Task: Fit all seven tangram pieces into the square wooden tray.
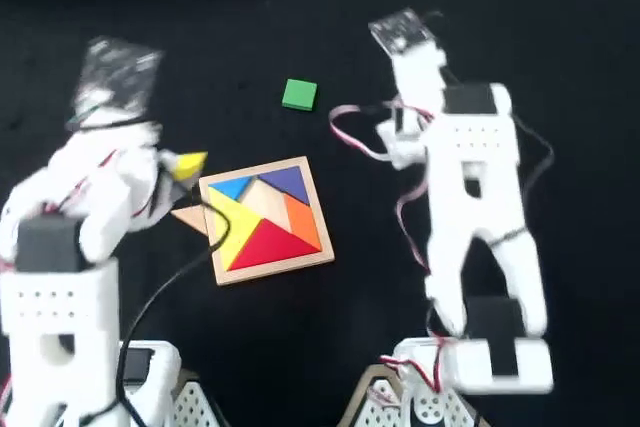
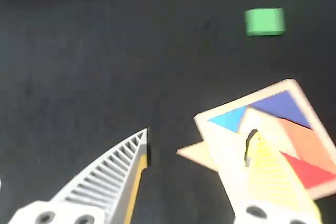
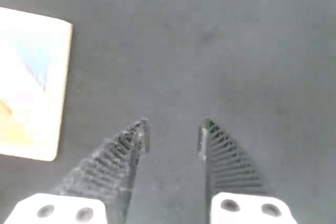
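Tray (image 1: 275, 270) of pale wood lies near the middle of the black table (image 1: 585, 57), turned a little askew. Five coloured pieces sit inside it: a blue triangle (image 1: 231, 187) and a purple triangle (image 1: 286, 182) along the far edge, an orange piece (image 1: 303, 219) on the side toward the right arm, a yellow triangle (image 1: 234, 224) on the side toward the left arm, and a red triangle (image 1: 272, 245) along the near edge. A patch of bare wood shows among them behind the red triangle.

Two pieces are outside the tray. The green square (image 1: 299, 94) lies flat on the table, well apart from the tray, beyond its far edge. A tan triangle (image 1: 189, 215) lies just beside the tray's edge on the left arm's side; whether it touches the rim cannot be told.

The left gripper (image 2: 198, 134) hangs above that same side of the tray. Its jaws stand wide apart and have hold of nothing. In the left wrist view one finger lies across the tray's corner and the yellow triangle, while the other is over bare table, and the tan triangle's tip shows between them.

The right gripper (image 3: 173, 128) is over bare table at the far side, well apart from the tray and to the right of the green square. Its jaws are moderately parted, with only black table between them.
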